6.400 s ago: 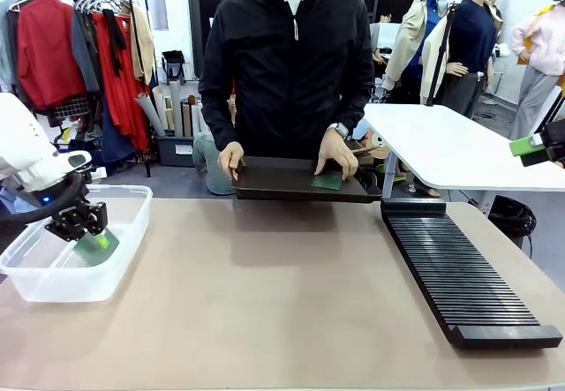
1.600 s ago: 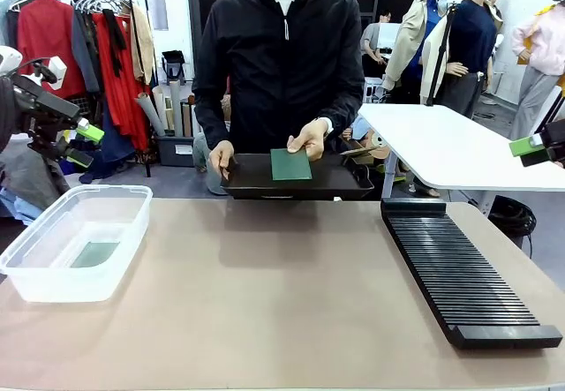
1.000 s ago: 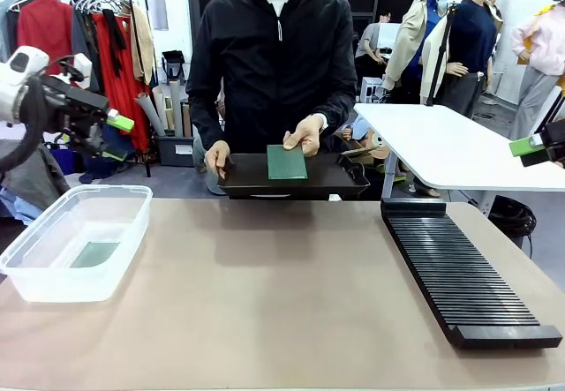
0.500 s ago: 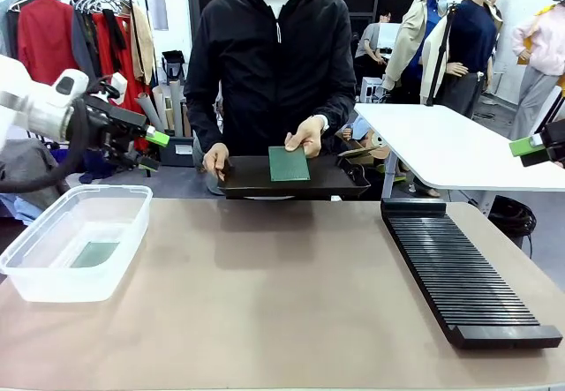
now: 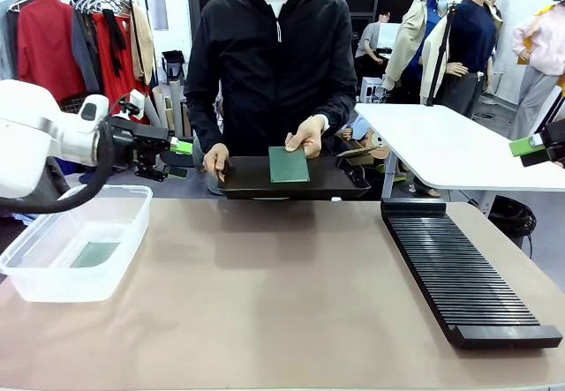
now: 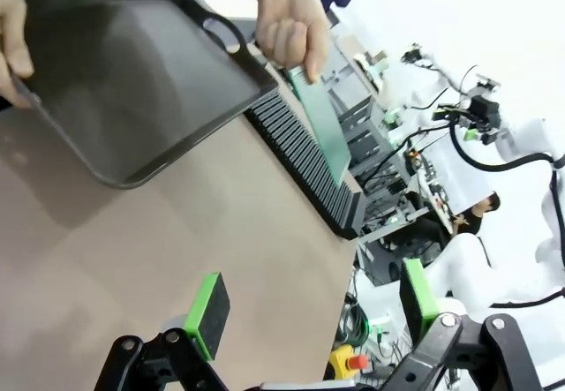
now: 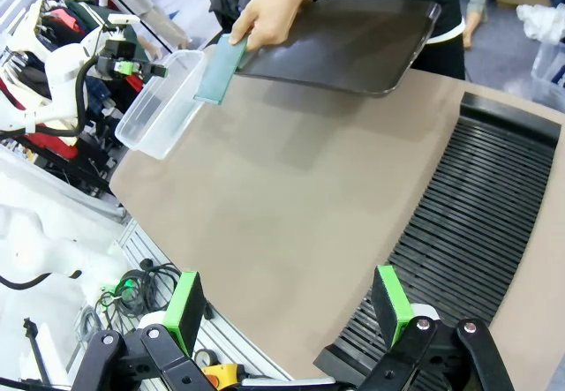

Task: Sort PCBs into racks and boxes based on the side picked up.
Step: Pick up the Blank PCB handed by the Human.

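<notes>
A person's hand (image 5: 306,135) holds a green PCB (image 5: 289,164) tilted up over a dark tray (image 5: 256,182), its light green face toward me; the same board (image 6: 320,122) (image 7: 221,71) is in both wrist views. My left gripper (image 5: 181,159) (image 6: 313,303) is open and empty, above the table's far edge between the clear box (image 5: 132,223) and the tray, left of the board. A second PCB (image 5: 94,253) lies flat in the box. My right gripper (image 5: 532,149) (image 7: 289,305) is open and empty, high over the black rack (image 5: 459,267) (image 7: 459,223).
The person's other hand (image 5: 214,157) grips the tray's left rim. A white table (image 5: 441,148) stands behind the rack, and a clothes rail (image 5: 79,47) behind the box. The brown tabletop (image 5: 265,303) lies bare between box and rack.
My left gripper let go of a PCB in the box, rose, then swung right toward the tray. The person lifted a PCB off the tray and holds it up. The right arm has stayed still.
</notes>
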`<state>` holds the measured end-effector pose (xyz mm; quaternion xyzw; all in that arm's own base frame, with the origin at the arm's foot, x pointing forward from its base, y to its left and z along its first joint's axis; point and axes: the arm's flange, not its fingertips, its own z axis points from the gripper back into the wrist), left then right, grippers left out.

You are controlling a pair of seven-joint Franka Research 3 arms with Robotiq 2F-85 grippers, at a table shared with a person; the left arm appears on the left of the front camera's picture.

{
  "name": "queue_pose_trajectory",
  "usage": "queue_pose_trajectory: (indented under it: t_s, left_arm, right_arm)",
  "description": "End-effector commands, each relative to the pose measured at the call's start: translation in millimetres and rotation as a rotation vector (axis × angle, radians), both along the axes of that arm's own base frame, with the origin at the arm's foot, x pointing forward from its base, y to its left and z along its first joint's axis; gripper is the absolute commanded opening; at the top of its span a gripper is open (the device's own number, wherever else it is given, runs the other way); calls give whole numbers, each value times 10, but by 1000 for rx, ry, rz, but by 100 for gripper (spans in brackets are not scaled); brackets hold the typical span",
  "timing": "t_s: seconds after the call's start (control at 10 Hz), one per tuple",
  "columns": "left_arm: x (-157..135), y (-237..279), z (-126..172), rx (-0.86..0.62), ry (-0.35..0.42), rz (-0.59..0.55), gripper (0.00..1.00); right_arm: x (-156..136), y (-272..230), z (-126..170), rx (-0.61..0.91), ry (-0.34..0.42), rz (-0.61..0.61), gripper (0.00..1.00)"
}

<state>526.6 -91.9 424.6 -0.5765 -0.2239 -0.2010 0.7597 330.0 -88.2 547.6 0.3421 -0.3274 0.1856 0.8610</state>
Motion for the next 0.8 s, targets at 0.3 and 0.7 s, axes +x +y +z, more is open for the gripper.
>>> queue_pose_trajectory:
  t_s: [0.3,0.7]
  left_arm:
    - [33,-524,-169,-116,32,35,100]
    - [214,-883,-346,-146,43,-11,100]
  right_arm:
    - [22,10,1,24,-25,10,100]
    - [22,10,1,24,-25,10,100]
